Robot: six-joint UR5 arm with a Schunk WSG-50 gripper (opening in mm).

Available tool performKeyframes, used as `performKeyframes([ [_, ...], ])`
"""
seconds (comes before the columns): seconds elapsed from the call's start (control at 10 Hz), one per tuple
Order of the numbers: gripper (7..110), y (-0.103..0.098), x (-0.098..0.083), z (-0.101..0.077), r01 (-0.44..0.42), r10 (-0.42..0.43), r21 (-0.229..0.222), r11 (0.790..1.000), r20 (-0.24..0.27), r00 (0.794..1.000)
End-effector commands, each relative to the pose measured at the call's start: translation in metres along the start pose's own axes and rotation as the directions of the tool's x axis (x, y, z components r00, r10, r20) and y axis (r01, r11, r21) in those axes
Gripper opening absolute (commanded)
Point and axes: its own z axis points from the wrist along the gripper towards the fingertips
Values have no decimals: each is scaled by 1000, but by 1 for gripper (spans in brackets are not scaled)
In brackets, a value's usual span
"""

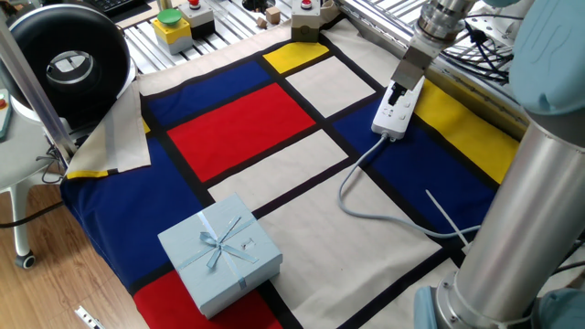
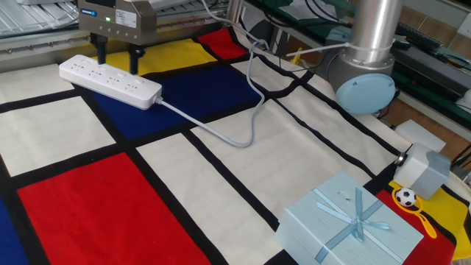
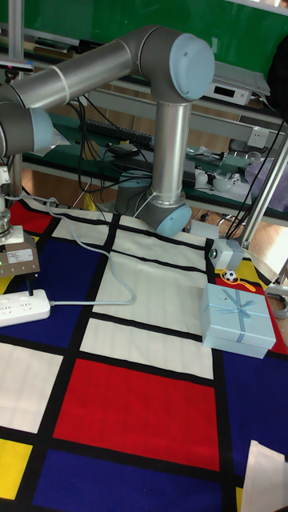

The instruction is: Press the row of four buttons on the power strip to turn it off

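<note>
The power strip (image 2: pixel 110 80) is a long white bar lying on the blue patch of the colour-block cloth, also seen in the first fixed view (image 1: pixel 395 111) and the tall view (image 3: pixel 22 308). Its pale grey cord (image 2: pixel 234 137) loops away across the white patch. The row of four buttons is too small to make out on its face. My gripper (image 2: pixel 116 60) hangs just over the middle of the strip, open, its two dark fingers (image 2: pixel 135 60) pointing down with a clear gap and nothing between them. It also shows in the other views (image 1: pixel 397 91) (image 3: pixel 16 282).
A light blue gift box (image 2: pixel 353 223) with a ribbon sits at the near side of the cloth. The arm's base (image 2: pixel 364 92) stands beside the cloth, with a grey cube (image 2: pixel 423 169) and a small football (image 2: pixel 405 197) nearby. Metal rails (image 1: pixel 475 78) run just behind the strip.
</note>
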Motion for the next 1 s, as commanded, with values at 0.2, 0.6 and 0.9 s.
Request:
performKeyframes([
  [0.2, 88, -3, -4, 3, -18, 18, 4, 1000, 35, 999],
  [0.6, 88, -2, 11, 8, -24, 24, -11, 1000, 21, 1000],
  [0.9, 88, 1, 14, 8, -29, 29, -13, 1000, 18, 999],
])
